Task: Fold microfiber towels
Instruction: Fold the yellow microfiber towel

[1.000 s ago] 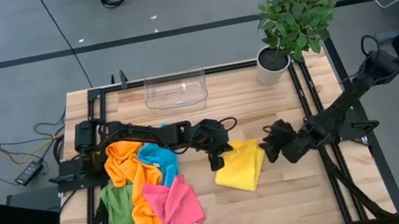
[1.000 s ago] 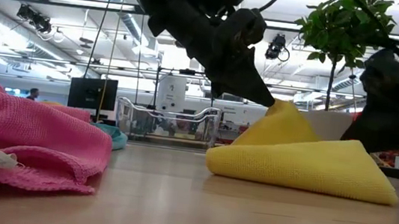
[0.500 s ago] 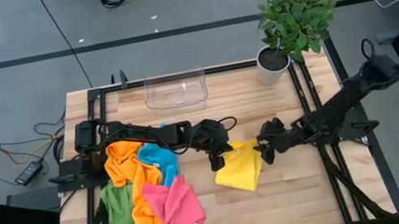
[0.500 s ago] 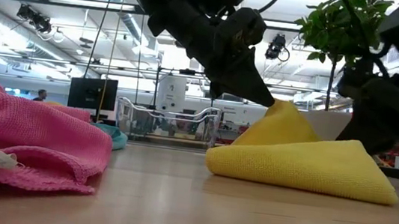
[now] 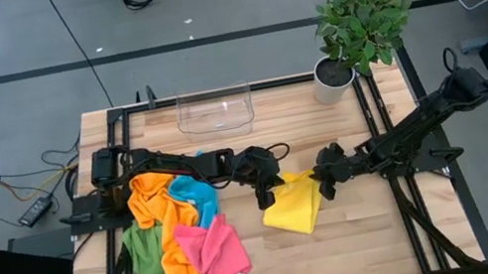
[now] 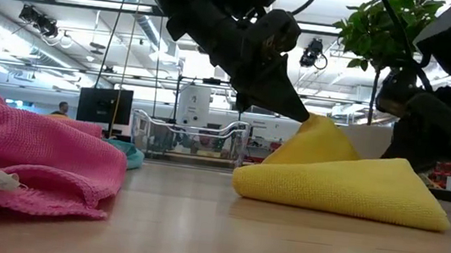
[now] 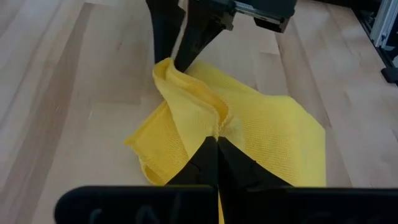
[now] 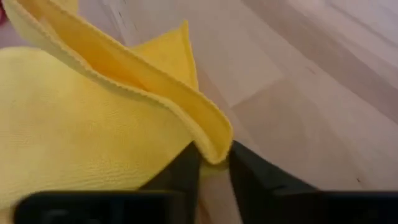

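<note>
A yellow towel lies partly folded on the wooden table, right of centre, its underside on the wood. It also shows in the low view. My left gripper is shut on a raised ridge at the towel's left far side. My right gripper is at the towel's right far corner, closing on its edge. A heap of orange, blue, green and pink towels lies at the table's left. My left gripper pinches a bunched ridge of the yellow towel between its two fingers, slanting down from the table's left. The ridge stands up as a peak; the rest of the towel lies slack on the table. My right gripper has a folded edge of the yellow towel between its two fingers, near the towel's right far corner. The fingers come slanting down from the table's right. The edge is raised a little; the towel below it rests on the table.
A clear plastic tray stands at the far edge, and a potted plant at the far right corner. The towel heap covers the left near part, with the pink towel close in the low view. Bare wood lies near the front right.
My right gripper has gone toward the table's left and come up to the yellow towel's right far corner. The towel keeps its shape, and my left gripper stays shut on the ridge.
</note>
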Controlling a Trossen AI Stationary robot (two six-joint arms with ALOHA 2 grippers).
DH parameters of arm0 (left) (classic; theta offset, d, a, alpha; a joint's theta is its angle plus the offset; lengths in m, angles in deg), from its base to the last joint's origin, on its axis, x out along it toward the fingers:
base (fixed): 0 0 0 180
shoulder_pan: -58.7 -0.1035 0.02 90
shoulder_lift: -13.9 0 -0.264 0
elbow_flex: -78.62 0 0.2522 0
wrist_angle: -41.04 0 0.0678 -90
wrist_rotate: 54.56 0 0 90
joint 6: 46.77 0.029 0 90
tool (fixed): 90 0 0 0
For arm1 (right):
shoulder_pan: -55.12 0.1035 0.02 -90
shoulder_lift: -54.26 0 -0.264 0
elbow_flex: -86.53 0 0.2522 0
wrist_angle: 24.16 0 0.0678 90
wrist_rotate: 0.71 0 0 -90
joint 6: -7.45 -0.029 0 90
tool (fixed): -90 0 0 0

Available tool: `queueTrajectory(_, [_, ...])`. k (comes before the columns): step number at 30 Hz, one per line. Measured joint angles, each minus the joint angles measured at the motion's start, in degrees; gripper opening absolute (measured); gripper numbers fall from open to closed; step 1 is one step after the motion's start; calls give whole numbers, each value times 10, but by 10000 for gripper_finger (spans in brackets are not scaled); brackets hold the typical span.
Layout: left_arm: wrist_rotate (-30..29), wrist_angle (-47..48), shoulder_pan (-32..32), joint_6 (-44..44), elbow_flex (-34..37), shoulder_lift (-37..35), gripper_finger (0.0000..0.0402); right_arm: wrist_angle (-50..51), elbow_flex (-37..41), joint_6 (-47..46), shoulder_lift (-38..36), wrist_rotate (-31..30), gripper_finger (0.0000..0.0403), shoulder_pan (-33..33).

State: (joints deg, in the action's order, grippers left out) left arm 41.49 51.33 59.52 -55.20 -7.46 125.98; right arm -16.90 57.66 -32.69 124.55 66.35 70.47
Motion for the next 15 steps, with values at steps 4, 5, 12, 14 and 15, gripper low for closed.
queueTrajectory(4, [-3,2,0,0,0,0,4,0,0,0,-3,12,12,0])
queueTrajectory(5, [-3,4,0,0,0,0,4,0,0,-4,-8,21,9,1])
queueTrajectory(12, [-4,29,5,-15,1,-13,4,90,-72,-108,-62,50,5,38])
queueTrajectory(14, [-5,29,14,-15,1,-25,3,141,-117,-163,-70,54,5,61])
queueTrajectory(15, [-5,35,20,-15,1,-31,3,169,-142,-190,-71,60,5,75])
